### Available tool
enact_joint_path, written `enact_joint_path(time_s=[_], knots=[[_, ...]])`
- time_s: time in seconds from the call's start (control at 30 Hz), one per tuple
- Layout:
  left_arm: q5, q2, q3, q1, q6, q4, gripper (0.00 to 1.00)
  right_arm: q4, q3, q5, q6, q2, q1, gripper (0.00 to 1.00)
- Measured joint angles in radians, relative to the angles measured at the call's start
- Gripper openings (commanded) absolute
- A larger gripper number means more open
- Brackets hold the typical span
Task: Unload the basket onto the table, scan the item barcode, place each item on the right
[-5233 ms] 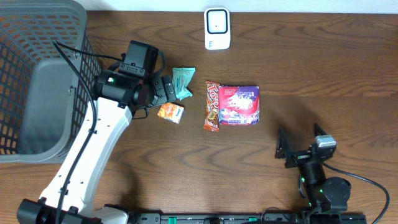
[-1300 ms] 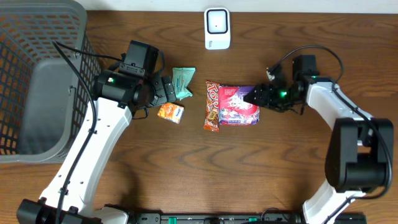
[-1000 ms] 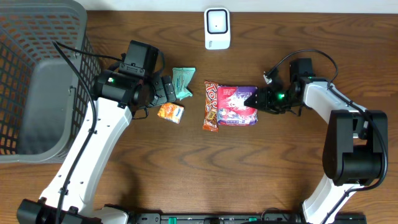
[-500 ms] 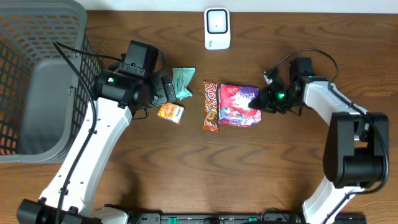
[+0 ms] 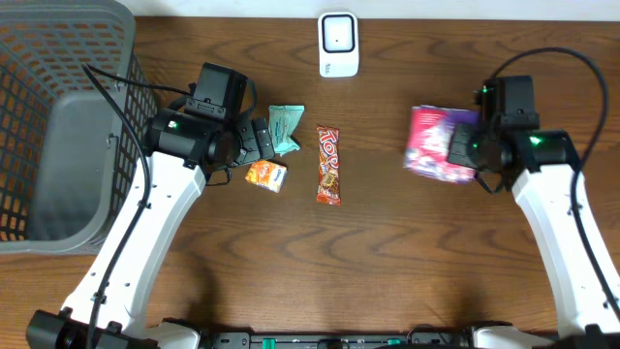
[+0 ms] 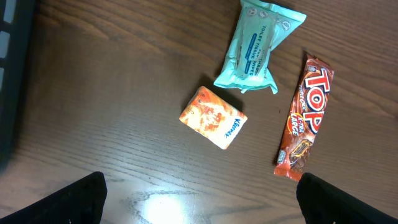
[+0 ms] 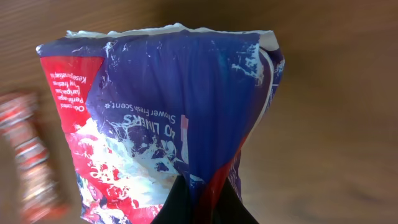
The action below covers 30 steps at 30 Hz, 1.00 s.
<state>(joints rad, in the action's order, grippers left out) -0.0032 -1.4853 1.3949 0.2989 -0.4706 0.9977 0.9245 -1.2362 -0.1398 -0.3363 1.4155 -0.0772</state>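
My right gripper (image 7: 198, 199) has clamped the purple liner pack (image 7: 168, 106) and lifted it clear of the Top bar (image 5: 329, 165); setting it down on the table's right side next. Left gripper (image 6: 199, 199) idles, jaws wide.

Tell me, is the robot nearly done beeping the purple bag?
Done: the right hand is pinched shut on the purple bag, held up off the table. Happening now: it hangs apart from the candy bar. Left: set it down on the table's right side and scan it.
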Motion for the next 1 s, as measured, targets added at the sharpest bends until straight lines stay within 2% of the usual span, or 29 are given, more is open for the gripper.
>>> enact_joint_path(time_s=[0.13, 0.33, 0.6, 0.77, 0.9, 1.0], knots=[[0.0, 0.0, 0.0, 0.0, 0.0, 0.0, 0.98, 0.052, 0.0, -0.222, -0.047, -0.014, 0.0, 0.01], [0.0, 0.0, 0.0, 0.0, 0.0, 0.0, 0.98, 0.06, 0.0, -0.377, -0.073, 0.023, -0.01, 0.01], [0.0, 0.0, 0.0, 0.0, 0.0, 0.0, 0.98, 0.075, 0.0, -0.509, -0.122, 0.24, -0.092, 0.02], [0.0, 0.0, 0.0, 0.0, 0.0, 0.0, 0.98, 0.047, 0.0, -0.529, -0.139, 0.388, -0.175, 0.2], [0.0, 0.0, 0.0, 0.0, 0.0, 0.0, 0.98, -0.005, -0.006, -0.513, -0.145, 0.402, -0.265, 0.41], [0.0, 0.0, 0.0, 0.0, 0.0, 0.0, 0.98, -0.023, -0.043, -0.443, -0.151, 0.402, -0.332, 0.46]])
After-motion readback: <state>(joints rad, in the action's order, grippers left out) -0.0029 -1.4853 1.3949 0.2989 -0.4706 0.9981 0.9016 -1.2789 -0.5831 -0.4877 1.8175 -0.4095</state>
